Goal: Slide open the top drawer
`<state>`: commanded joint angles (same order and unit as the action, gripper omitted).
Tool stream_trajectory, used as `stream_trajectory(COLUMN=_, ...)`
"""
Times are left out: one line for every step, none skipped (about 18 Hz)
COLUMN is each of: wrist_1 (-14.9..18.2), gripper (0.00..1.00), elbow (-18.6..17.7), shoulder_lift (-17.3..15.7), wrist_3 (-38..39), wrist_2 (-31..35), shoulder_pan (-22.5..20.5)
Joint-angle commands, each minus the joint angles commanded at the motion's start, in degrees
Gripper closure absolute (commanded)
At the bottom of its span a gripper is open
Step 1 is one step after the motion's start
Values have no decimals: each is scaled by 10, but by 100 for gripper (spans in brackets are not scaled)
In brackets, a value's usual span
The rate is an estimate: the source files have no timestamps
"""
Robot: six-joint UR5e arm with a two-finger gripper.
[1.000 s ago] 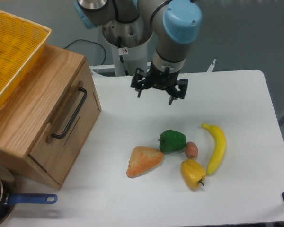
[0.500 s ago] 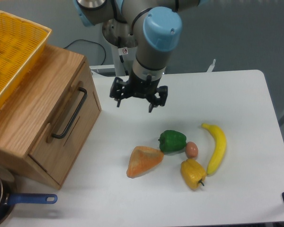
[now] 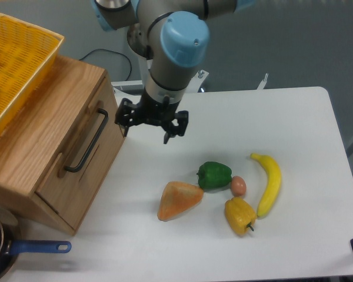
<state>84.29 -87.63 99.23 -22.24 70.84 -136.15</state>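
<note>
Top drawer (image 3: 82,154) closed beside white table (image 3: 306,129).

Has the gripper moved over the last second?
Yes. The gripper has travelled left across the table, from above the green pepper toward the top drawer.

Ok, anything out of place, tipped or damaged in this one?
Nothing stands out. The top drawer is shut and looks intact, the open pincer hangs near its handle, and the banana and other items lie unspilled on the table.

On the white tabletop (image 3: 294,117) lie a banana (image 3: 269,181), green pepper (image 3: 214,175), yellow pepper (image 3: 239,215), egg (image 3: 238,185) and orange wedge (image 3: 177,200); a yellow mesh basket (image 3: 17,64) sits on the cabinet.
</note>
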Motion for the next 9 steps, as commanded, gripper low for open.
stream_trajectory(wrist_1=0, gripper=0, elbow=0, shoulder_lift=3, wrist_3=0, wrist_2=0, shoulder_pan=4)
stream_trajectory(wrist_1=1, gripper=0, elbow=0, shoulder_lift=4, wrist_3=2, wrist_2=0, shoulder_pan=7)
stream_trajectory(wrist_1=1, gripper=0, elbow=0, shoulder_lift=4, wrist_3=3, wrist_2=1, shoulder_pan=10)
stream_trajectory(wrist_1=1, gripper=0, elbow=-1, shoulder_lift=4, wrist_3=3, wrist_2=1, shoulder_pan=10)
stream_trajectory(wrist_1=1, gripper=0, elbow=-1, shoulder_lift=4, wrist_3=5, wrist_2=1, shoulder_pan=13)
stream_trajectory(wrist_1=1, gripper=0, elbow=-1, shoulder_lift=4, wrist_3=11, wrist_2=1, shoulder_pan=18)
stream_trajectory(wrist_1=1, gripper=0, elbow=-1, shoulder_lift=4, wrist_3=14, wrist_2=1, shoulder_pan=22)
stream_trajectory(wrist_1=1, gripper=0, elbow=-1, shoulder_lift=4, wrist_3=16, wrist_2=1, shoulder_pan=23)
stream_trajectory(wrist_1=1, gripper=0, elbow=-1, shoulder_lift=4, wrist_3=16, wrist_2=1, shoulder_pan=24)
